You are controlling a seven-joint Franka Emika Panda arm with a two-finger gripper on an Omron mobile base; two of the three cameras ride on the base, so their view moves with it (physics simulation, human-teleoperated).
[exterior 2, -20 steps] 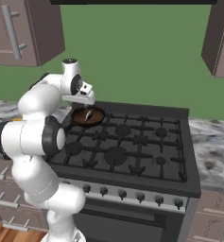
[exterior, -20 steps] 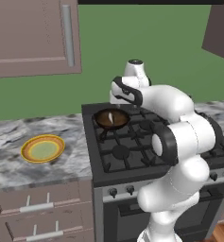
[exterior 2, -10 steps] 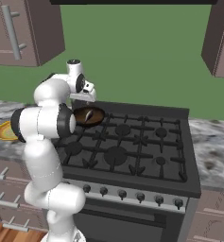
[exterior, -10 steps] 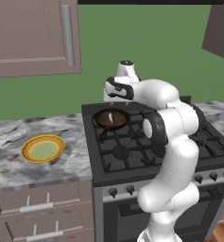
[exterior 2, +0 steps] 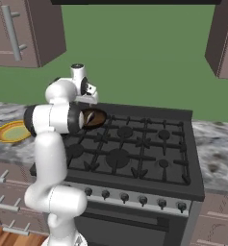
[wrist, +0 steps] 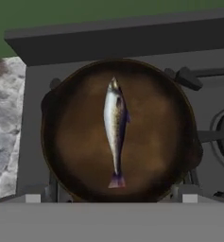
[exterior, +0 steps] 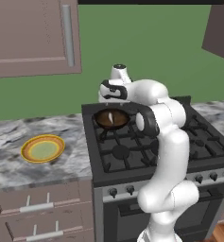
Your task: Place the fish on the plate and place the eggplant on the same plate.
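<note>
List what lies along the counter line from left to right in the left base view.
Round plate with orange-yellow rim and pale green centre on the grey marble counter → dark brown pan holding the slender silvery fish on the black stove → white robot arm.

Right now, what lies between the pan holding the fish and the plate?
In the left base view, only stove top and bare marble counter separate pan and plate.
</note>
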